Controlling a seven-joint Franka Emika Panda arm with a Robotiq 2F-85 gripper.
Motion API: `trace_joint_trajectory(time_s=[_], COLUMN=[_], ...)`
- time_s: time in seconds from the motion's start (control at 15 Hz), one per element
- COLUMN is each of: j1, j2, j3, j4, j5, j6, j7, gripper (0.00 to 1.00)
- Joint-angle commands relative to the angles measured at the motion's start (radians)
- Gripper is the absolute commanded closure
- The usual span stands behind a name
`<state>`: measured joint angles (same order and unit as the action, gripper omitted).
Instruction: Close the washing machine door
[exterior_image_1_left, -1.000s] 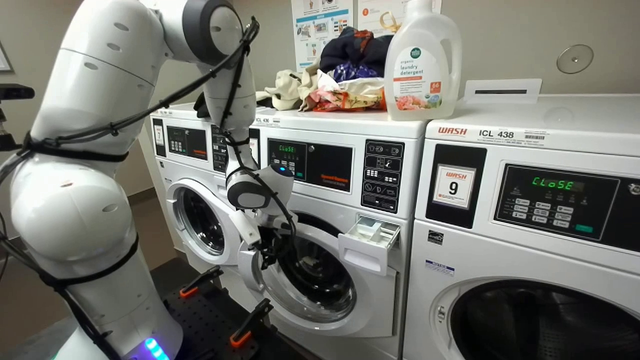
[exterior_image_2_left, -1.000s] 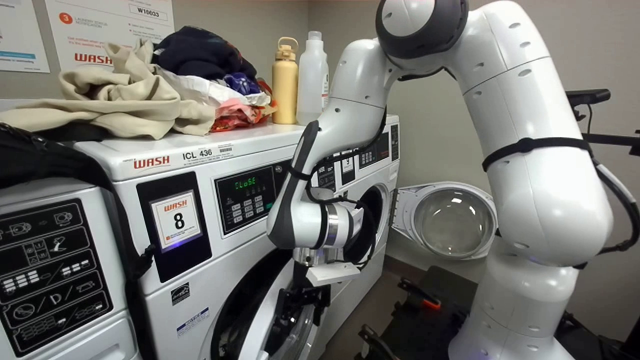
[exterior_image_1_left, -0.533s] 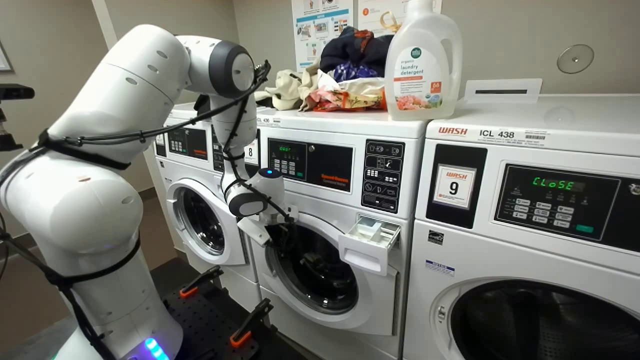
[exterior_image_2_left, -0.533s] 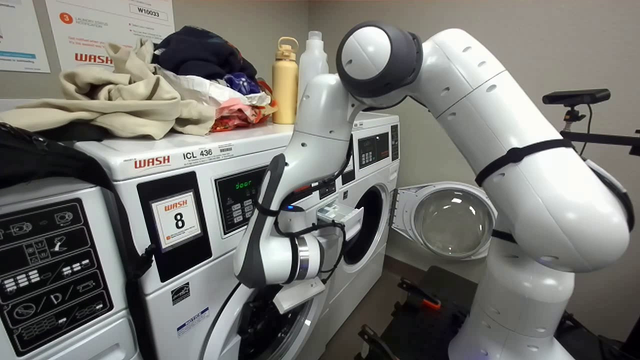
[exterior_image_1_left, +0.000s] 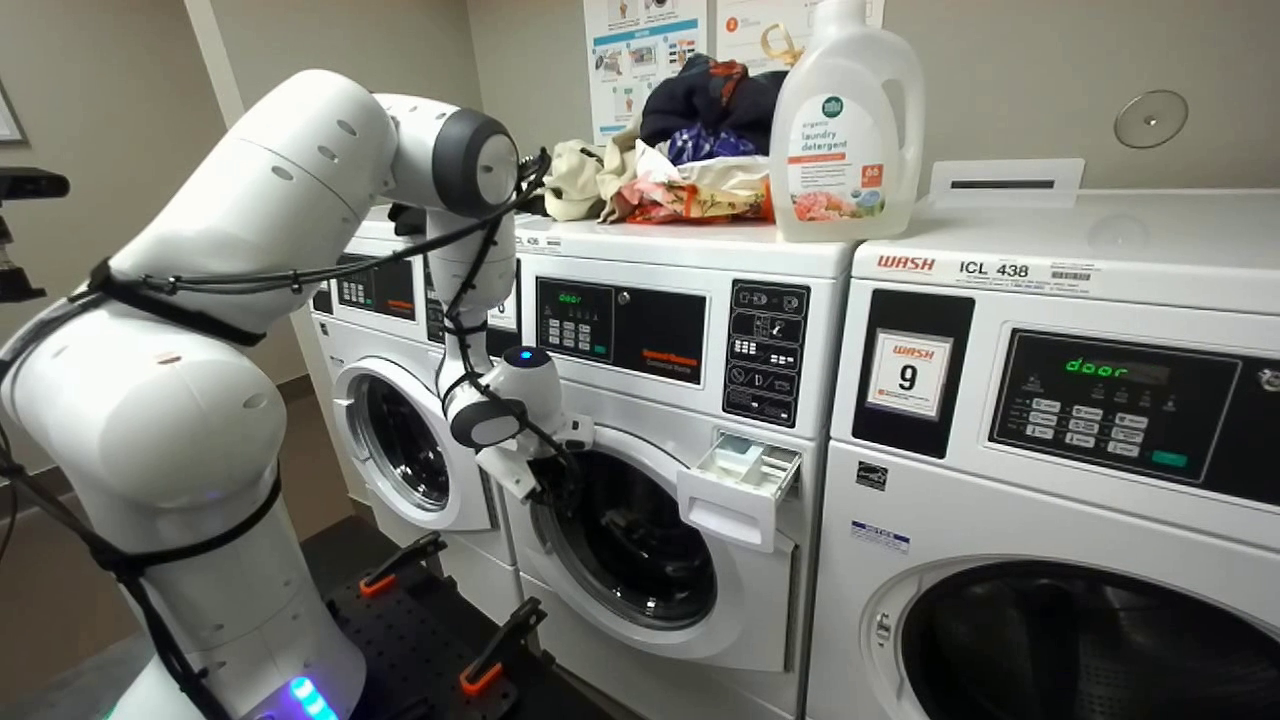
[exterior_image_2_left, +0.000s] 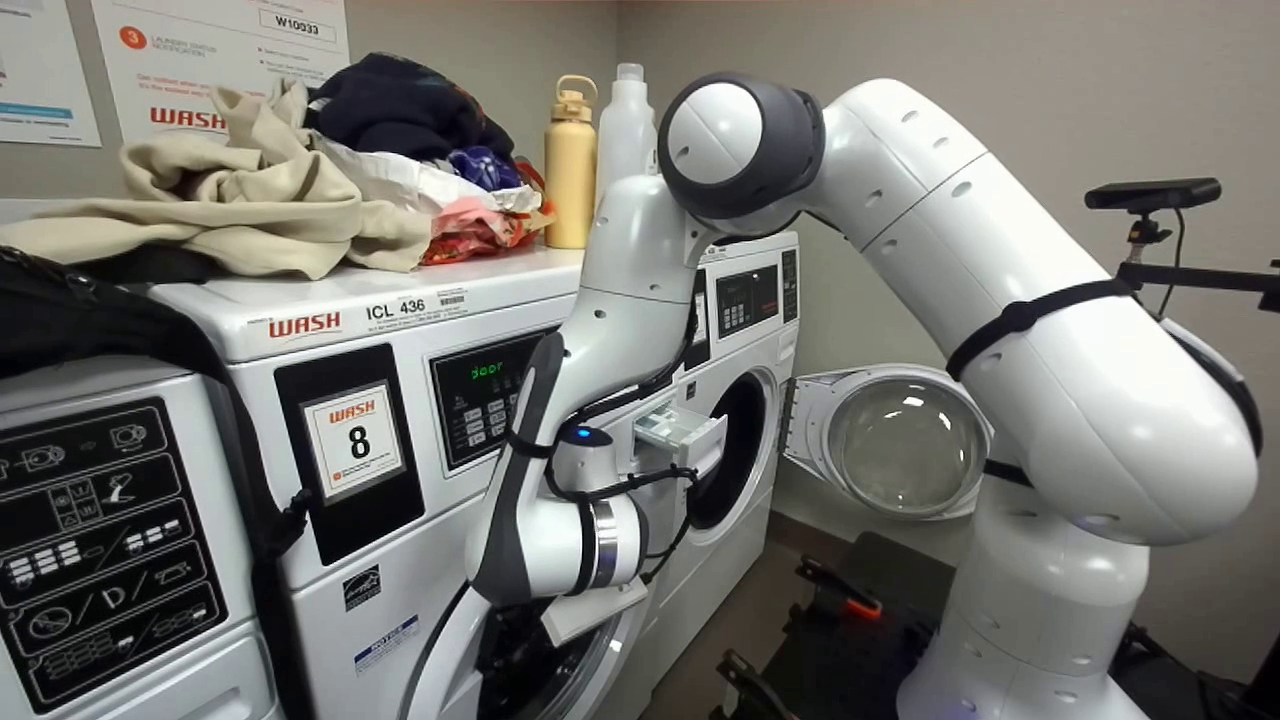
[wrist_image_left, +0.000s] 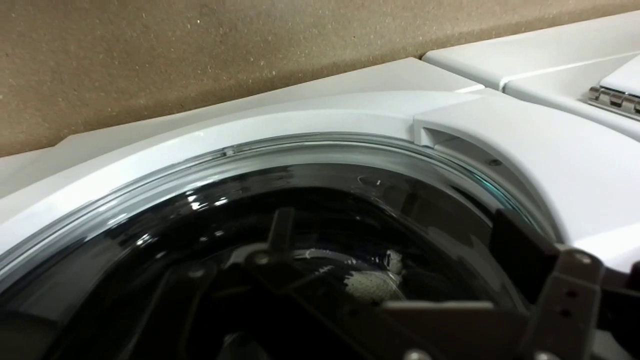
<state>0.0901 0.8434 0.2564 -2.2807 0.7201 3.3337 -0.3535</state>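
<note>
While the detergent drawer (exterior_image_1_left: 728, 508) bares its compartments (exterior_image_1_left: 748, 463), the hand (wrist_image_left: 392, 225), spread, faces the washer door (exterior_image_1_left: 645, 560).

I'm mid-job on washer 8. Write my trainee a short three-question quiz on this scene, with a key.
1. Multiple choice: what does the display on washer 8 read? A) CLoSE B) door C) END
2. True or false: washer 8's detergent drawer is pulled out.
3. Judgement: what is worth checking before the claw backs away from the washing machine door?

Key
1. B
2. True
3. Probably whether the washing machine door is latched: it looks shut, but no view shows it latched.
</note>
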Motion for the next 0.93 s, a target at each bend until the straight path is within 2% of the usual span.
trace_joint_trajectory(time_s=[0.0, 0.13, 0.33, 0.6, 0.87], j1=[-0.002, -0.022, -0.045, -0.043, -0.017], j2=[-0.086, -0.133, -0.197, -0.343, -0.554], j3=[-0.068, -0.076, -0.065, -0.044, -0.039], j4=[-0.024, -0.064, -0.101, -0.169, -0.229], j5=[-0.190, -0.303, -0.382, -0.408, -0.407], j6=[-0.129, -0.194, -0.278, -0.356, -0.484], j7=[0.183, 0.290, 0.381, 0.444, 0.488], gripper=[0.00, 0.00, 0.00, 0.00, 0.00])
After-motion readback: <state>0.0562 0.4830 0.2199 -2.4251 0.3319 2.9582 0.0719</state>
